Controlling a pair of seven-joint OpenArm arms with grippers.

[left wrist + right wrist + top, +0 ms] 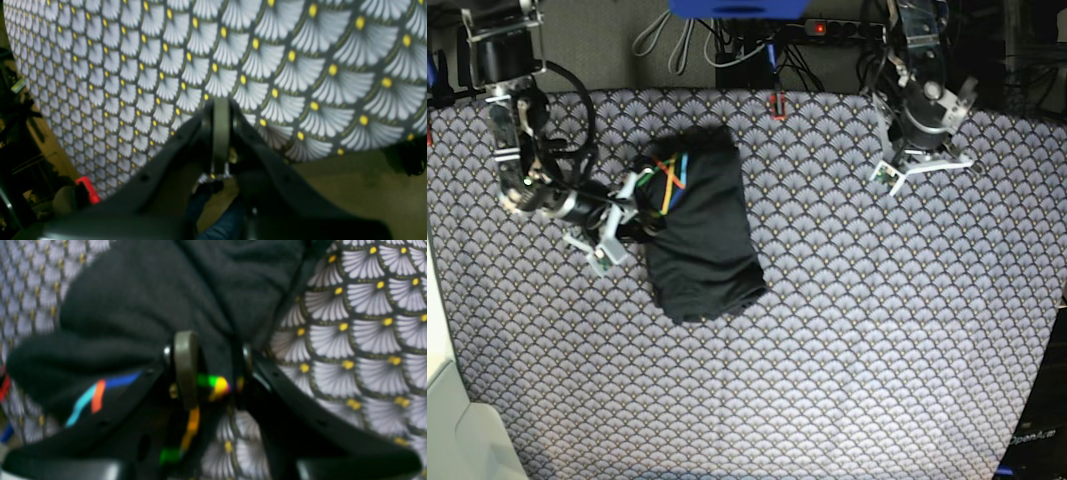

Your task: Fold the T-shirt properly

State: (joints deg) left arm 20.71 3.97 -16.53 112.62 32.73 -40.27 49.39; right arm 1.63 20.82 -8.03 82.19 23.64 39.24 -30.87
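Observation:
The dark charcoal T-shirt [702, 240] lies folded into a narrow bundle left of the table's middle, with its coloured line logo [667, 180] showing at the far left corner. My right gripper [642, 208] sits at that corner. In the right wrist view the right gripper [217, 360] is part open around a bunched fold of the T-shirt [150, 296], and the logo's green and yellow lines show between the fingers [185, 363]. My left gripper [924, 160] is at the back right, far from the shirt. Seen from the left wrist, the left gripper [221, 110] is shut on nothing, over the cloth's edge.
A scallop-patterned grey tablecloth [877, 330] covers the whole table. A small red item [777, 104] lies at the far edge, with cables and a power strip [827, 28] behind it. The table's right edge [1052, 330] drops off to dark floor.

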